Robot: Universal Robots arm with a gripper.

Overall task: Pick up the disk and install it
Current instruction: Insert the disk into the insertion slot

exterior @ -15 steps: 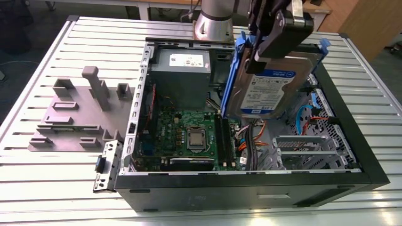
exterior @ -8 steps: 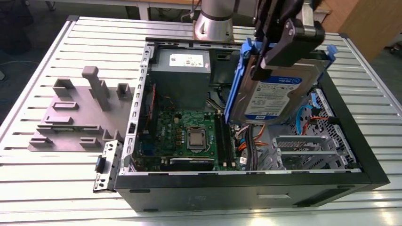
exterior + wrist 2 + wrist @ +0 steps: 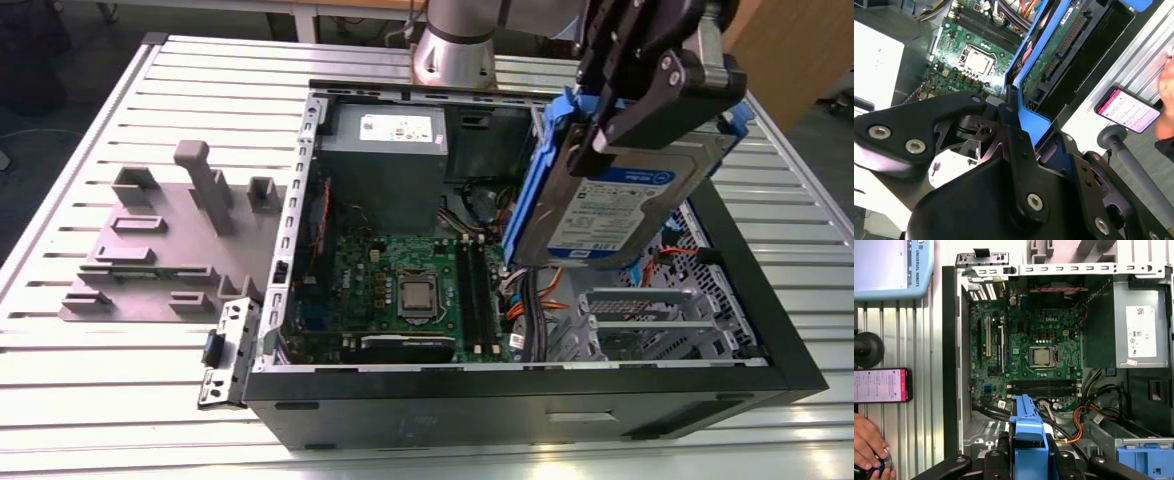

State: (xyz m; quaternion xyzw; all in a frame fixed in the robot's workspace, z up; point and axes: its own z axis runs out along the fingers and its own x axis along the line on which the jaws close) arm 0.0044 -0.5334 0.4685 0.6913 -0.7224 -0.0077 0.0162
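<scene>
The disk [image 3: 625, 205], a silver drive with a white-and-blue label in a blue bracket, hangs tilted on edge above the open computer case [image 3: 534, 385], over its right side in the exterior view. My gripper [image 3: 617, 130] is shut on the disk's upper end, one black finger across its labelled face. In the second wrist view the disk [image 3: 1054, 50] appears edge-on with its green board and connector showing, clamped by the gripper [image 3: 1019, 120]. In the first wrist view the blue bracket [image 3: 1026, 437] sits between the black fingers [image 3: 999, 457], above the case's cables.
The case holds a motherboard [image 3: 400, 290], a grey power-supply box [image 3: 387, 140] and a metal drive cage [image 3: 654, 320]. A blue plastic piece [image 3: 1144, 460] sits in a bay. A grey fixture [image 3: 174, 230] lies on the slatted table. A phone [image 3: 881, 385] and a person's hand [image 3: 869, 445] are beside the case.
</scene>
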